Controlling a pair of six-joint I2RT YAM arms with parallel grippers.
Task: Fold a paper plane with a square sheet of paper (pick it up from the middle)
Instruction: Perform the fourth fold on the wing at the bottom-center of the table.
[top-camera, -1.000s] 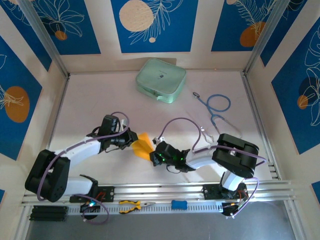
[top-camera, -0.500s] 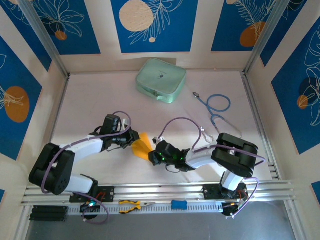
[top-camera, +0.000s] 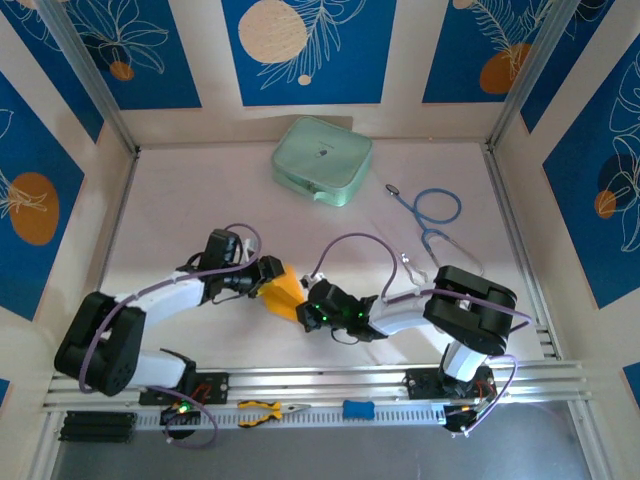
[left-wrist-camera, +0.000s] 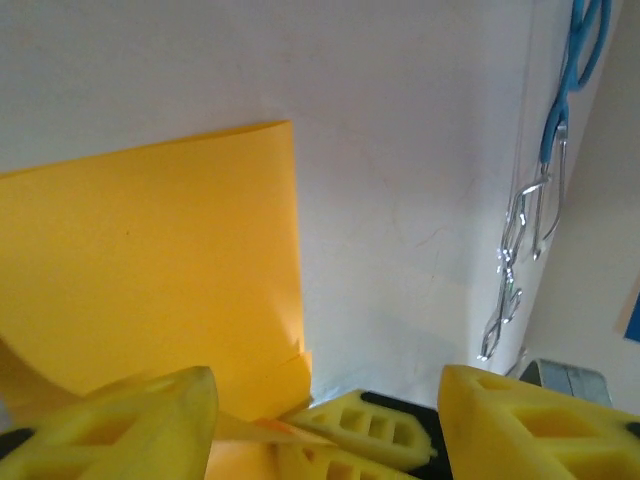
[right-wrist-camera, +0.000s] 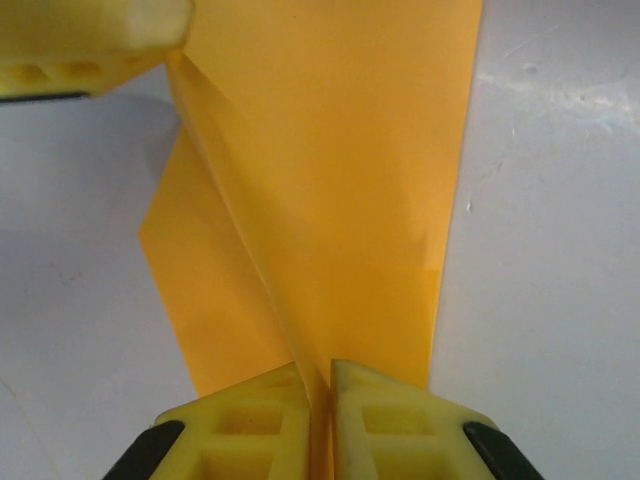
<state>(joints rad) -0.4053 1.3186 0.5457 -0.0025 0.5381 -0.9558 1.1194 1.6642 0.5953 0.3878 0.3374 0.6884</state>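
Two claws of mine meet at one sheet of paper near the front middle of the table.

My right claw is pinched together on the near end of the sheet, its yellow fingertips pressed against a raised crease that runs up the paper away from me. From above, this claw sits at the sheet's right-hand, nearer edge.

My left claw stands apart, one yellow finger over the orange-yellow sheet and the other off it, above bare table. It grips nothing. One of its fingers shows in my right wrist view at the top left, touching or just above the fold line. From above, this claw is at the sheet's left edge.

The paper is partly folded, with one flap lying flat on the table and another layer lifted.

Farther out, a stethoscope lies to the right, a pale green case sits at the back, and orange-handled pliers rest on the front rail.
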